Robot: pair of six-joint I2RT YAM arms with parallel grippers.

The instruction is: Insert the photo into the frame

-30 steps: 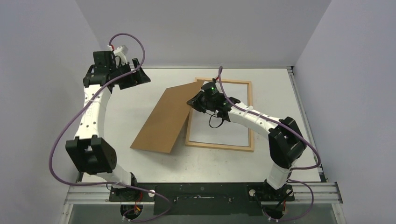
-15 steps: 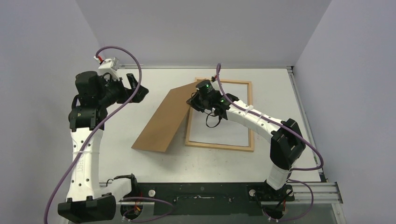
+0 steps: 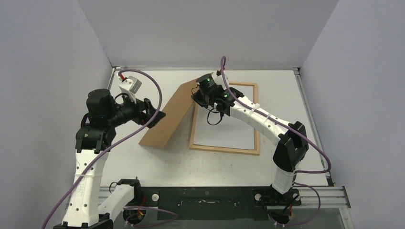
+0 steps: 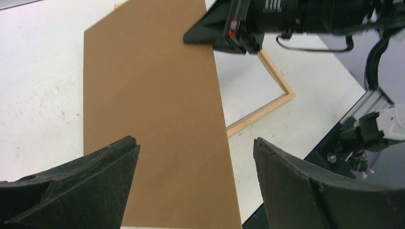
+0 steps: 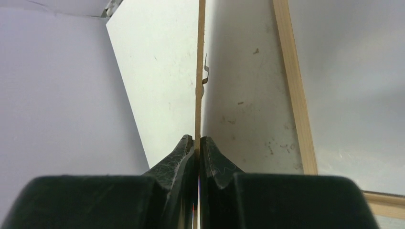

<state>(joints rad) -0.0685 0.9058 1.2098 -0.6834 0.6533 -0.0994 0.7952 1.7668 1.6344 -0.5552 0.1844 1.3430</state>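
Note:
The light-wood frame [image 3: 256,119] lies flat on the white table, right of centre, with only white showing inside it. My right gripper [image 3: 196,98] is shut on the far right edge of the brown backing board [image 3: 172,117] and holds it tilted up steeply, its left edge on the table. The right wrist view shows the fingers [image 5: 197,139] clamped on the thin board edge [image 5: 200,57], with a frame bar [image 5: 293,86] to the right. My left gripper [image 3: 160,112] is open, just left of the board. In the left wrist view its jaws [image 4: 196,143] stand wide apart before the board [image 4: 153,109]. The photo is hidden.
Grey walls enclose the table on the left, back and right. The black mounting rail [image 3: 205,198] runs along the near edge. The right arm [image 3: 267,124] reaches across the frame. A small metal clip [image 5: 205,76] sticks out from the board's underside.
My left arm has swung from the back left corner down towards the board's left side. My right gripper has raised the board's edge, so the board stands steeper and looks narrower from above.

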